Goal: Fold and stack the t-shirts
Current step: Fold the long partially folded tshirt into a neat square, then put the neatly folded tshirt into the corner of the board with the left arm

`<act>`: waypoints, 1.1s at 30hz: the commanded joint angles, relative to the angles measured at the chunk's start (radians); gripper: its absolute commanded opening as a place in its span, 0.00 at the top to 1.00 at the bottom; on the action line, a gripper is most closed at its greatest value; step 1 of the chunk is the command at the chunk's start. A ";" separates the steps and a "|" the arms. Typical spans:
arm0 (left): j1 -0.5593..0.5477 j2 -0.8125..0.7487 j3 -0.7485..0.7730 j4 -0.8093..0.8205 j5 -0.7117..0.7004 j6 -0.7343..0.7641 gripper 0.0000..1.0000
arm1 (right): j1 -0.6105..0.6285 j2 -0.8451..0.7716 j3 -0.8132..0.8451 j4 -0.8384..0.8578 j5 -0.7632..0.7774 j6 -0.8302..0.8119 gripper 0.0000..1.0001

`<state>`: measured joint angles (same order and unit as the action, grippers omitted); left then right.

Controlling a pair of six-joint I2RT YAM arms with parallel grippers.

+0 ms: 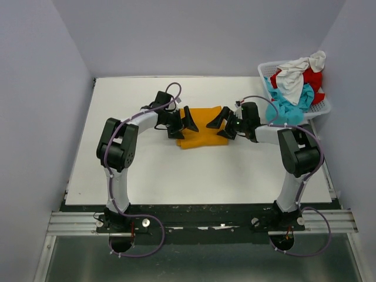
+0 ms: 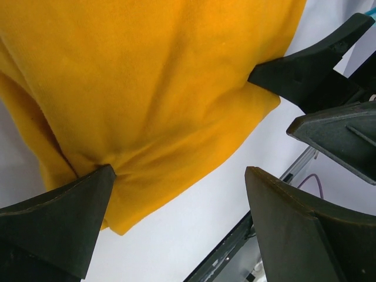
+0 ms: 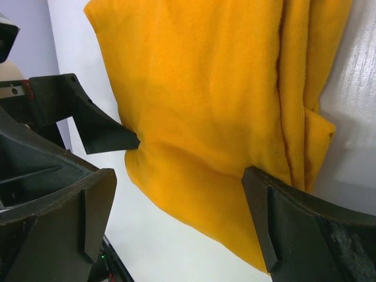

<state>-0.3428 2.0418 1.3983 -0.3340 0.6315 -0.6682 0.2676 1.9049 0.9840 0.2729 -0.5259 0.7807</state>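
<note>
A mustard-orange t-shirt (image 1: 202,127) lies folded into a rough rectangle on the white table, between my two grippers. My left gripper (image 1: 183,124) is open at the shirt's left edge. In the left wrist view (image 2: 179,200) one of its fingertips (image 2: 88,200) presses on the shirt (image 2: 147,88) and the other stands over bare table. My right gripper (image 1: 221,126) is open at the shirt's right edge. In the right wrist view (image 3: 179,200) one finger (image 3: 276,223) rests on the shirt (image 3: 223,100). Turquoise (image 1: 288,109), red (image 1: 315,78) and white (image 1: 294,77) t-shirts lie piled in the basket.
A white plastic lattice basket (image 1: 322,109) stands at the table's far right edge, against the wall. Grey walls close in the table on the left, back and right. The black table edge and metal rail (image 1: 200,220) run along the near side.
</note>
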 commanded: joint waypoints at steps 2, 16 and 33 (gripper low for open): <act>-0.001 -0.063 -0.111 -0.030 -0.060 0.010 0.01 | 0.028 0.045 -0.089 -0.192 0.115 -0.126 0.00; -0.084 -0.547 -0.488 0.044 -0.193 -0.034 0.01 | 0.104 -0.552 -0.250 -0.417 0.239 -0.172 0.00; -0.109 -0.088 -0.184 -0.048 -0.258 -0.067 0.69 | 0.102 -0.914 -0.356 -0.505 0.457 -0.118 0.00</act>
<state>-0.4259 1.8935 1.2003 -0.3473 0.4088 -0.7296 0.3714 1.0134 0.6415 -0.1940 -0.1070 0.6590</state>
